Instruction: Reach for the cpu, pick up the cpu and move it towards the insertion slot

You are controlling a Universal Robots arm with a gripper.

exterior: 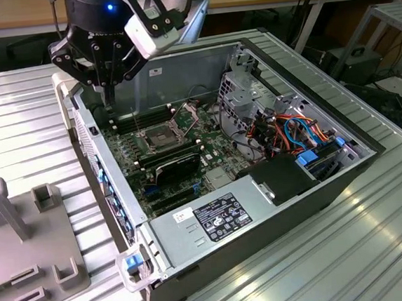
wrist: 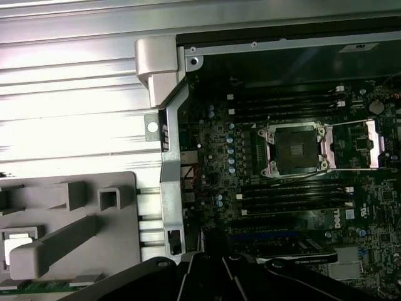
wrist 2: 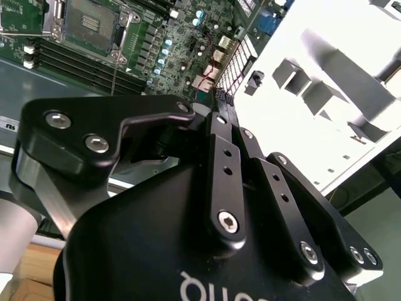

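The cpu (wrist: 15,246) is a small pale square lying in a recess of the grey plastic block (wrist: 75,216), seen in the first wrist view. The insertion slot (exterior: 159,136) is a metal-framed square socket with a dark centre on the green motherboard inside the open computer case. It also appears in both wrist views (wrist 2: 94,25) (wrist: 296,149). My gripper (exterior: 107,95) hangs over the case's far corner on the exterior view's left, above and beside the slot. Its black fingers (wrist 2: 216,116) meet, shut, with nothing seen between them. The gripper is well away from the cpu.
The grey plastic block (exterior: 33,242), with posts and notches, sits on the ribbed metal table at the exterior view's left, outside the case wall (exterior: 110,194). Long black memory slots (wrist: 291,194) flank the socket. A drive cage (exterior: 242,94), coloured cables (exterior: 291,128) and a power supply (exterior: 207,220) crowd the case.
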